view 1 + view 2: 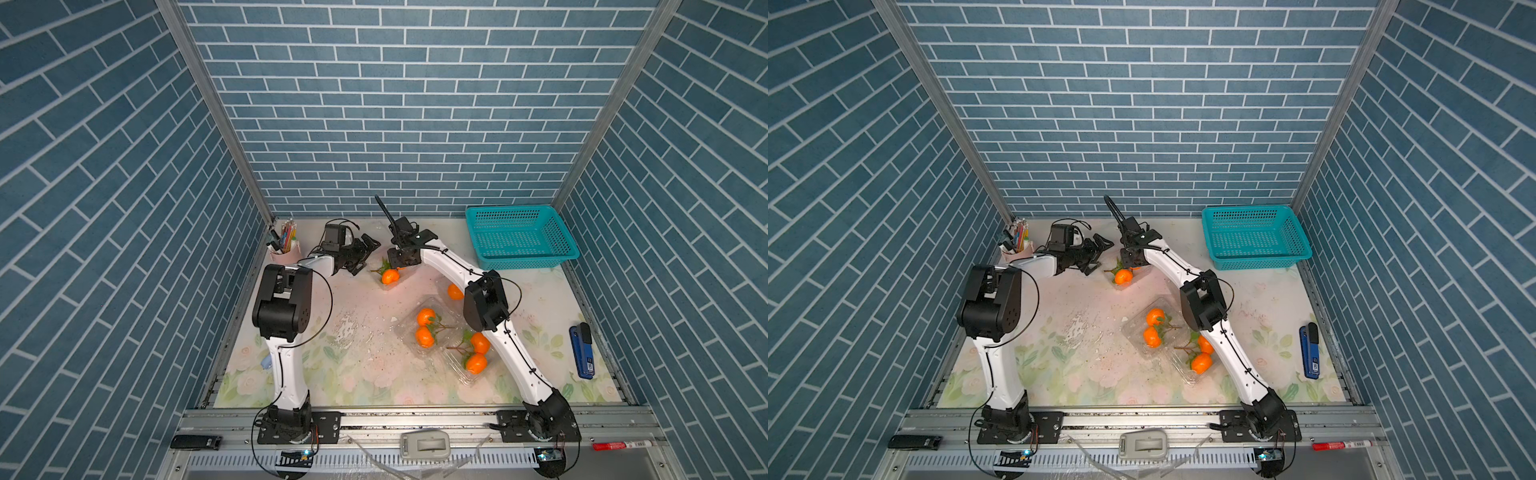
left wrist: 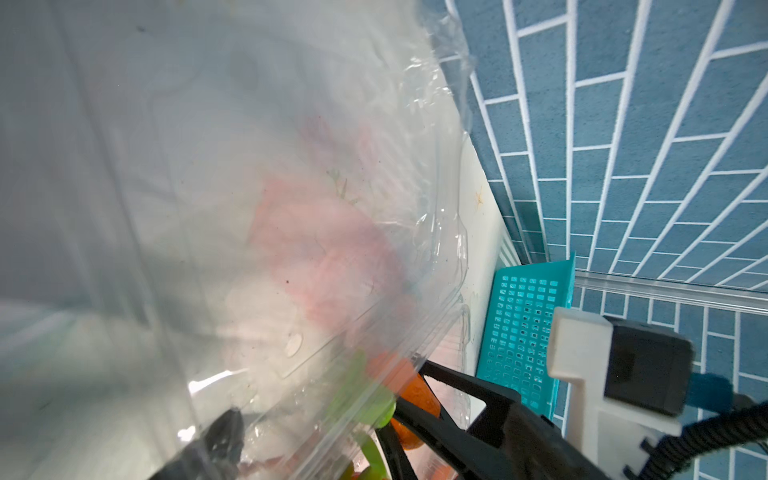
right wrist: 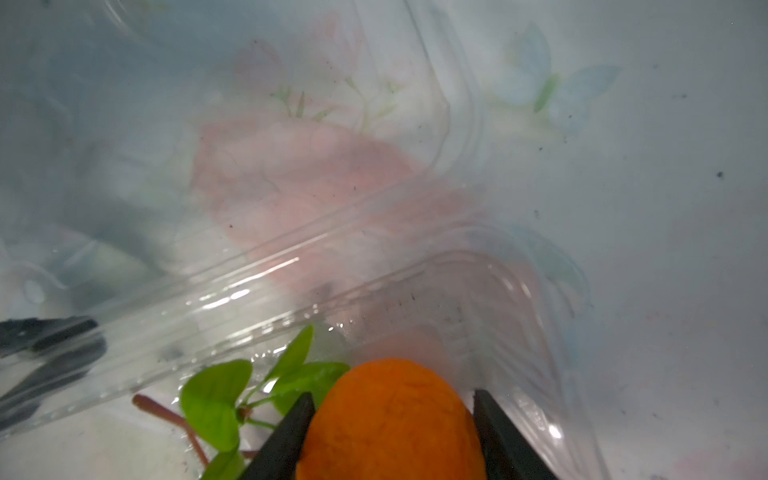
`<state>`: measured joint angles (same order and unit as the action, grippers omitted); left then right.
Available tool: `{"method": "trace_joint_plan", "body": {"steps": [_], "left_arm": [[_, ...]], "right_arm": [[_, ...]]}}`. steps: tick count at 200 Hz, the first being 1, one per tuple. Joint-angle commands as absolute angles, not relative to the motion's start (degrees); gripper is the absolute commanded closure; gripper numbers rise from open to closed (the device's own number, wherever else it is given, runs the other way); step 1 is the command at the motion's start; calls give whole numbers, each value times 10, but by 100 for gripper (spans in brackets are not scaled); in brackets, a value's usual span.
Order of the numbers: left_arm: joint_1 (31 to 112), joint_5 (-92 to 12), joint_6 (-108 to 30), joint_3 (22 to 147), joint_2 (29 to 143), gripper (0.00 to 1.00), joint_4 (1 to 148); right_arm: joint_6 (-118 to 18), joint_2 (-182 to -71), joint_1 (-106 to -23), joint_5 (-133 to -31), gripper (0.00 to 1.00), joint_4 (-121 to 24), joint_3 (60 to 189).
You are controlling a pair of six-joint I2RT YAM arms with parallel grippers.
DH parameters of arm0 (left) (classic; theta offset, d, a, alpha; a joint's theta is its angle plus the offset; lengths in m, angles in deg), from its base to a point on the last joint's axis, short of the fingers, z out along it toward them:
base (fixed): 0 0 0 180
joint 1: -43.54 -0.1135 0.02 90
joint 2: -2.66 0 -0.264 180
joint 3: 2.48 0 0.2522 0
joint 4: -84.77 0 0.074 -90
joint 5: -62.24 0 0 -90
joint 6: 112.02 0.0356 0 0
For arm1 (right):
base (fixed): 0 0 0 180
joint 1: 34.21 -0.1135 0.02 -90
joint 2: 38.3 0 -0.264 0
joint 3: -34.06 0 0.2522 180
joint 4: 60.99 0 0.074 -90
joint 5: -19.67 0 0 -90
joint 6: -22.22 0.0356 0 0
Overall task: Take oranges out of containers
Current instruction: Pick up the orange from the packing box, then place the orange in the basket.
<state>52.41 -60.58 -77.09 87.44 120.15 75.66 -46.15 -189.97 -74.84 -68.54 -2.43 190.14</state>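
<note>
I find no legible text, number, brand or sign in any view. Two items carry markings that I cannot resolve:

- The blue stapler (image 1: 581,349) has a small white label (image 1: 587,368) on its near end, with dark print too small to read.
- The red marker (image 1: 619,446) has a white band with dark print that is just as unreadable.

Both top views show these markings at the same low detail.

Teal basket (image 1: 528,259): far right corner | pink pen cup (image 1: 286,252): far left corner | blue stapler (image 1: 581,351): right edge | red marker (image 1: 619,446): front rail
</note>
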Motion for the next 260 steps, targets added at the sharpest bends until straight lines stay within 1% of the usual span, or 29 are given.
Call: {"method": "trace_joint_plan", "body": {"steps": [1, 11, 69, 114, 147, 196, 223, 234, 260], "left_arm": [[524, -605, -752, 887, 1181, 1, 735], [523, -605, -751, 885, 1173, 1, 730], [515, -588, -732, 858, 1107, 1, 686], [529, -584, -715, 874, 1064, 1, 659], [601, -589, -673, 960, 1077, 1, 615], [717, -591, -635, 1143, 1178, 1, 567], [752, -591, -635, 1198, 1223, 1, 562], [759, -591, -635, 1211, 1238, 1, 561], [769, -591, -636, 1221, 1258, 1, 558]], "right_arm": [[-476, -1871, -750, -669, 49, 5, 1883], [-475, -1862, -750, -671, 50, 3, 1878], [-468, -1800, -742, -676, 50, -1, 1870], [-453, -1743, -706, -696, 51, -15, 1856], [-444, -1673, -642, -711, 51, -34, 1800], [-431, -1570, -503, -728, 51, -83, 1674], [-410, -1577, -424, -750, 51, -103, 1643], [-399, -1587, -399, -778, 51, -116, 1636], [-378, -1625, -367, -797, 51, -139, 1637]]}}
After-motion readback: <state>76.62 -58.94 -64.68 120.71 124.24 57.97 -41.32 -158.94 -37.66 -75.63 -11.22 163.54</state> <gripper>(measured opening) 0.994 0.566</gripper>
